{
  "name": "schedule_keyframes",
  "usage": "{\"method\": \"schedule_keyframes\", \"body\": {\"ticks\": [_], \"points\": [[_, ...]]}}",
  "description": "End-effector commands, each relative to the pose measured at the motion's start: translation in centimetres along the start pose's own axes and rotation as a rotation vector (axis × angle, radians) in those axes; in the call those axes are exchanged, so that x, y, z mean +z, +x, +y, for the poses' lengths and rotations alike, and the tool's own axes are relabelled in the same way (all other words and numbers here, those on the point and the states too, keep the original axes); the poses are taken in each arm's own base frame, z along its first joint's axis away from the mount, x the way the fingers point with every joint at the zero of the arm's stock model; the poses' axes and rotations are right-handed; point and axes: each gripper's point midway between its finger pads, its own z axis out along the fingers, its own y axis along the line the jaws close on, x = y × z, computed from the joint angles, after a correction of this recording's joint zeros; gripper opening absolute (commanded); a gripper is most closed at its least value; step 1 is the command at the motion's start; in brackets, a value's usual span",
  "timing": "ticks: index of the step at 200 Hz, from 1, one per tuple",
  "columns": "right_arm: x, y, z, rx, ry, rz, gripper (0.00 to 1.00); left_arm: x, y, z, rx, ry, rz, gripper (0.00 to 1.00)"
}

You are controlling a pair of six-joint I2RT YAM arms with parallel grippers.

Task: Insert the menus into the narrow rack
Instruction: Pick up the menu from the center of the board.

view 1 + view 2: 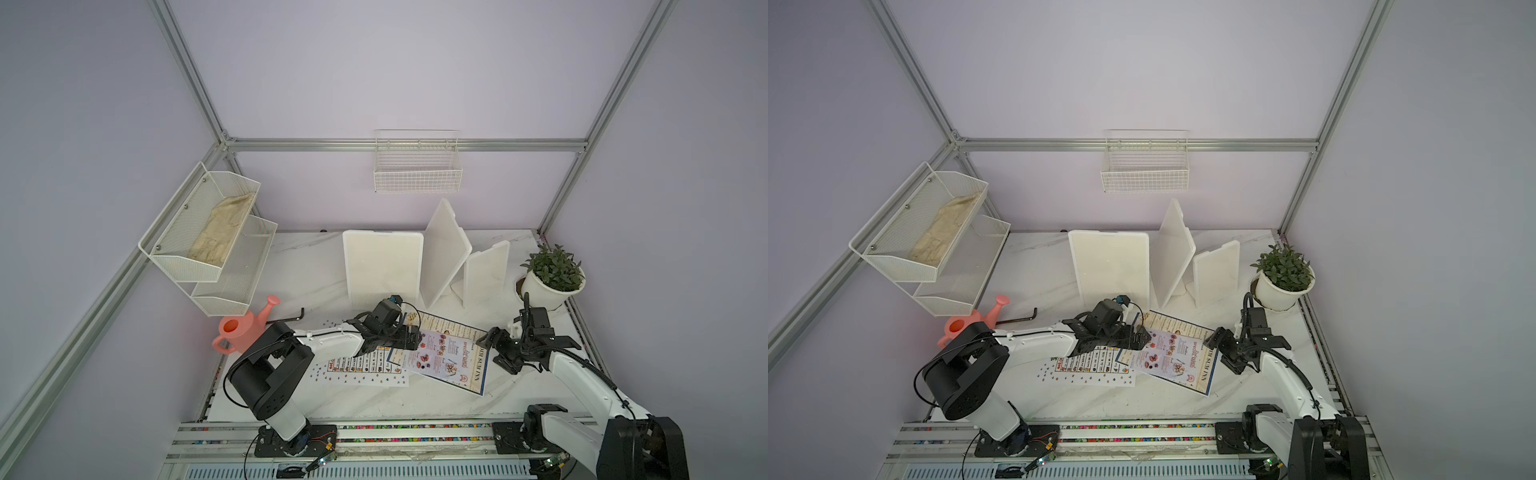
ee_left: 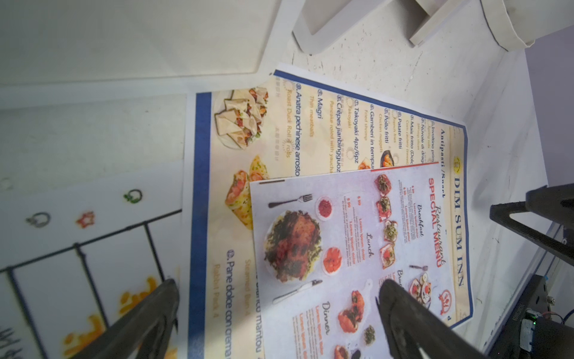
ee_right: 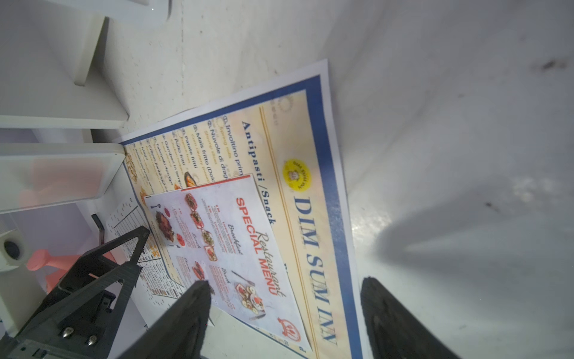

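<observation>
Three menus lie overlapping on the marble table. The cream blue-bordered DIM SUM INN sheet (image 1: 478, 372) (image 3: 310, 217) carries the small SPECIAL MENU leaflet (image 1: 440, 357) (image 2: 341, 233) on top. To its left lies the white grid menu (image 1: 365, 370) (image 2: 108, 248). My left gripper (image 1: 411, 338) (image 2: 279, 292) hovers open over the left edge of the stack. At the DIM SUM INN sheet's right edge my right gripper (image 1: 496, 353) (image 3: 285, 289) is open, one finger over the leaflet and one over bare table. The narrow wire rack (image 1: 417, 170) hangs empty on the back wall.
Three white boards (image 1: 382, 266) stand upright behind the menus. A potted plant (image 1: 552, 274) sits at the back right. At the left are a pink watering can (image 1: 245, 328) and a hex key (image 1: 291, 318). A two-tier mesh shelf (image 1: 208, 241) hangs on the left wall.
</observation>
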Motion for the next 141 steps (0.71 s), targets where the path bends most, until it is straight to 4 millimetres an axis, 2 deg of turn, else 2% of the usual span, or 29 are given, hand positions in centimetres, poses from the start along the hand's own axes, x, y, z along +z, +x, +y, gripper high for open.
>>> {"method": "schedule_keyframes", "body": {"ticks": [1, 78, 141], "points": [[0.1, -0.3, -0.9, 0.02, 0.043, -0.012, 0.8, -0.1, -1.2, -1.3, 0.037, 0.019, -0.021, 1.0], [0.5, -0.4, -1.2, -0.01, 0.053, -0.004, 0.79, -0.7, -1.9, -2.1, 0.071, 0.029, -0.045, 1.0], [1.1, -0.1, -1.4, -0.004, 0.052, 0.026, 0.8, -0.5, -1.3, -2.3, 0.077, 0.035, -0.026, 1.0]]}}
